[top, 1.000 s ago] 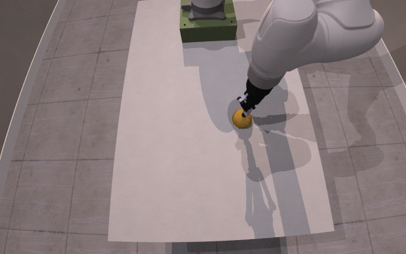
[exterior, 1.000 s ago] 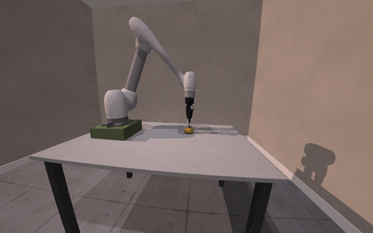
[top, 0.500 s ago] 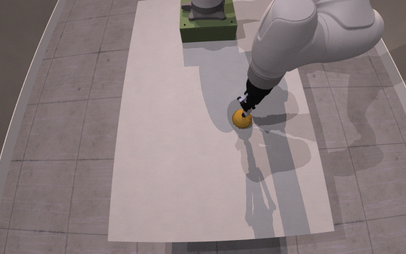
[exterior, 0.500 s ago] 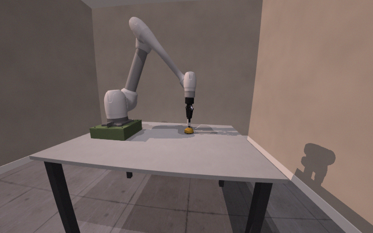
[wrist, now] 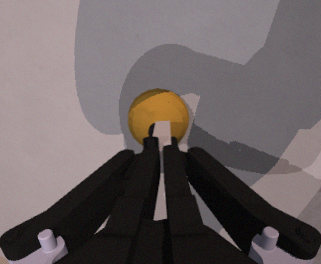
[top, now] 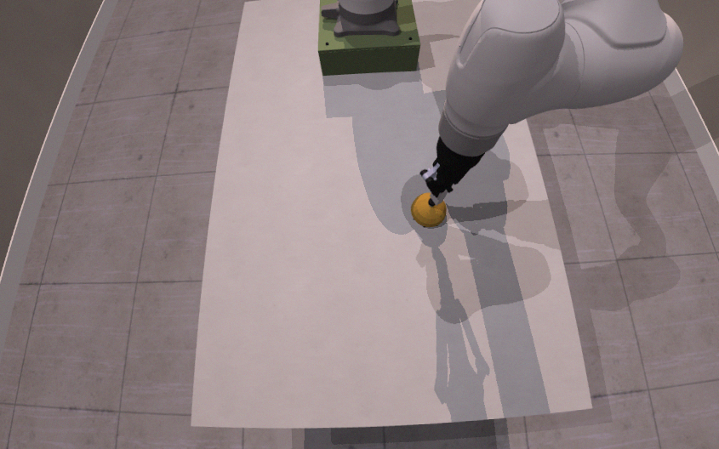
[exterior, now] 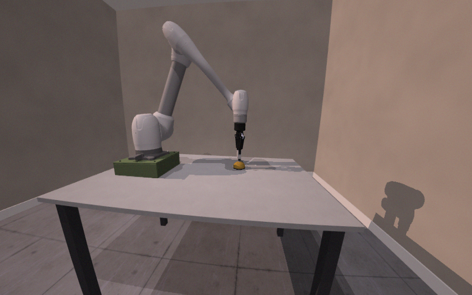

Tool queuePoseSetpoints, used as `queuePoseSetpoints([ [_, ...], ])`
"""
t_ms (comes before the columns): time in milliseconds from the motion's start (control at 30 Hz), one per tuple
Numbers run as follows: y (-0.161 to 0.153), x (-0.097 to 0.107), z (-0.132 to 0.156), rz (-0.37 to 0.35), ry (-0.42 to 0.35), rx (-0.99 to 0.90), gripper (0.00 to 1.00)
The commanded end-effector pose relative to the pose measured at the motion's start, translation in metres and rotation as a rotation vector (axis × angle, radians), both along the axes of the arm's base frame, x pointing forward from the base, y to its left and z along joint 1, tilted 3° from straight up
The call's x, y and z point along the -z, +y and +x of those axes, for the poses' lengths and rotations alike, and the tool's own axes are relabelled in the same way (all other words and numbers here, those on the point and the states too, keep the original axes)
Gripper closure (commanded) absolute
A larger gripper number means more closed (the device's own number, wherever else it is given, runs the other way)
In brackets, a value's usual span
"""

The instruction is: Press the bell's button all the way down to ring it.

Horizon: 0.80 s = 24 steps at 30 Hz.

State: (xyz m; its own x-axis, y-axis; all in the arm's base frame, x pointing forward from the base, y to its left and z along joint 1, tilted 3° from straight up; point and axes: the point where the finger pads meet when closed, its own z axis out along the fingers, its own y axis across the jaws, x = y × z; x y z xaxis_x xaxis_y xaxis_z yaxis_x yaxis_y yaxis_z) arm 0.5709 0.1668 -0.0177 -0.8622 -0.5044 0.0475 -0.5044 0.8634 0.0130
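Bell (top: 428, 210), a small orange dome, sits slightly right of the middle of the bench (exterior: 200, 198), well apart from the arm's green base block (exterior: 146, 169). The arm reaches down from above with its wrist vertical, and the jaws are pressed fully together with nothing between them, used as a single blunt tip. In the wrist view that tip lies over the top centre of the dome, where the pale patch is the fingertips themselves. From the side the tip meets the crown of the bell with no visible gap.

Approach and alignment look complete, and the press itself appears to be under way. Whether the button has reached the bottom of its travel cannot be told from these views; it is too small and partly hidden by the tip. What remains, by this reading, is holding the press briefly, then lifting straight up so the button rises without nudging the bell sideways.
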Motion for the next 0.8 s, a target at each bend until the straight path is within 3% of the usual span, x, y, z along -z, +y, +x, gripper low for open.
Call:
queuePoseSetpoints([
  [0, 0.0, -0.003, 0.0, 0.0, 0.0, 0.0, 1.0],
  [767, 0.001, -0.056, 0.003, 0.0, 0.0, 0.0, 1.0],
])
